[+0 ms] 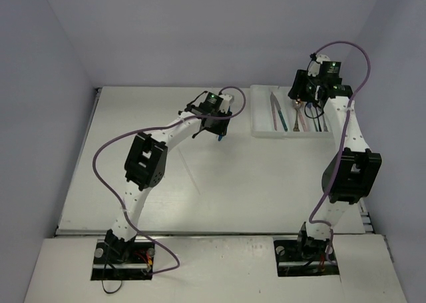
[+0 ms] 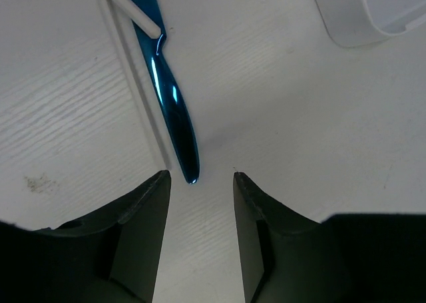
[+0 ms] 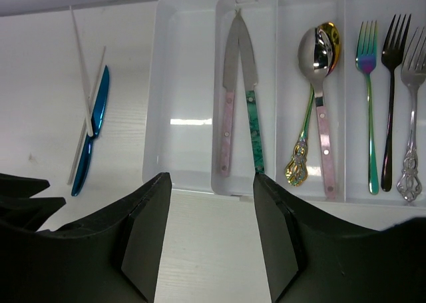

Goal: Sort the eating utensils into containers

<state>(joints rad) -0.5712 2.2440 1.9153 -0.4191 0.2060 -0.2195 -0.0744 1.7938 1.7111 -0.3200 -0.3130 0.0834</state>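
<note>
Gloss on the blue utensil suggests slippery, stiff, light metal; my left gripper, half-open and empty, should pinch its narrow handle.

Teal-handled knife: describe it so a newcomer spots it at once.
Start at the white tray, far right of the table. Its second slot from the left holds two knives. The teal-handled knife lies right of the pink-handled knife.

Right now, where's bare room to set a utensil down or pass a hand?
Free: the leftmost compartment of the tray, between its outer wall and the two knives. Also free is the table strip between the blue utensil and the tray. Crowded: the spoons overlap, and the forks lie side by side at the right.
</note>
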